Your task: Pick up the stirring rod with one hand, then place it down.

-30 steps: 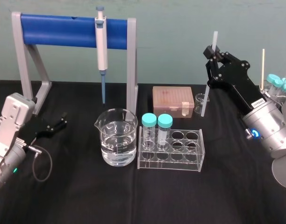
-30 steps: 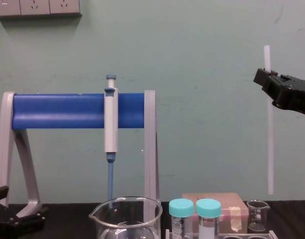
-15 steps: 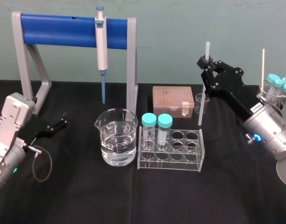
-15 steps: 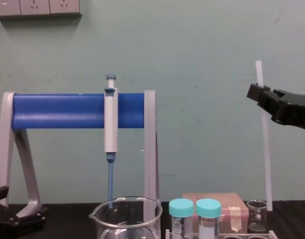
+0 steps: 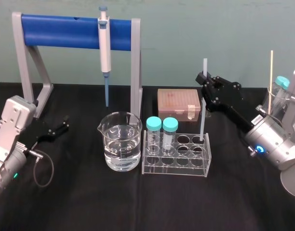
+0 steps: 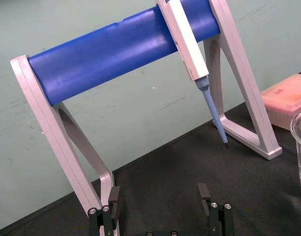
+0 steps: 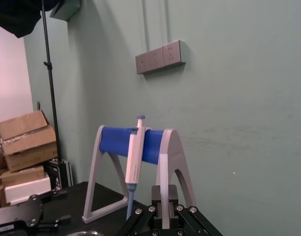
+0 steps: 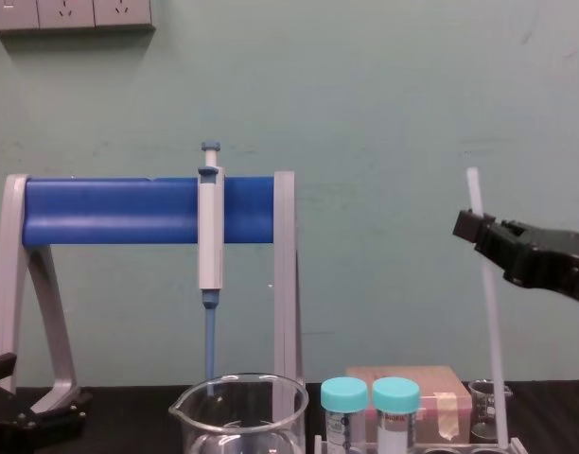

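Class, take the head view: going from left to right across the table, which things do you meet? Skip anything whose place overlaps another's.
left gripper, open → glass beaker → teal-capped tubes → stirring rod, held upright in the shut right gripper

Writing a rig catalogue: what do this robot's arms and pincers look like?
The left pincer and right pincer are black and angular on silver-grey wrists. The left carries a grey cable loop and green light; the right, a blue glowing ring and white label.
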Controlling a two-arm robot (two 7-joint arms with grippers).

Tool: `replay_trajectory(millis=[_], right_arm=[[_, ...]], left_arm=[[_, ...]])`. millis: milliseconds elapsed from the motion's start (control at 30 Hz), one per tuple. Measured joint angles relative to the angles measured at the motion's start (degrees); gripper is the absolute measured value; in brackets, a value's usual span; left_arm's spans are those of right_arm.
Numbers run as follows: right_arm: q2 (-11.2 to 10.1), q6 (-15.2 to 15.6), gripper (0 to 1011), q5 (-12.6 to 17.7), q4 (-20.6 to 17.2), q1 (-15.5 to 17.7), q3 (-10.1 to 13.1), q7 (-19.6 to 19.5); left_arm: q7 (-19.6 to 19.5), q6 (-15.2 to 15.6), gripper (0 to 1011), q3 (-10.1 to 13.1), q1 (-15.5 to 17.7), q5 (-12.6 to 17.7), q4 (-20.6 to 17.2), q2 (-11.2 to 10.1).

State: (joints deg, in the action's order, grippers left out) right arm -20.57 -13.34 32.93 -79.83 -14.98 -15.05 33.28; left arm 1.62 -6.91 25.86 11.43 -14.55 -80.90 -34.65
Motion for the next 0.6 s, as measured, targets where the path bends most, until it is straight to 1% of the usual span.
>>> replay_trajectory(millis=[100, 233, 600], right_arm=[[0.3, -0.9, 72, -0.1, 1.5, -0.4, -0.6, 0.1], [0.6, -1.8, 72, -0.7, 2.6, -0.7, -1.0, 0.0], [2.0, -5.0, 72, -2.9, 5.4, -1.7, -1.3, -0.8]], left_arm=[[0.0, 0.0, 1000, 0.0, 0.0, 0.0, 0.0, 0.0], [0.0, 0.0, 1000, 0.0, 0.0, 0.0, 0.0, 0.0], [0.0, 0.0, 1000, 0.0, 0.0, 0.0, 0.0, 0.0]])
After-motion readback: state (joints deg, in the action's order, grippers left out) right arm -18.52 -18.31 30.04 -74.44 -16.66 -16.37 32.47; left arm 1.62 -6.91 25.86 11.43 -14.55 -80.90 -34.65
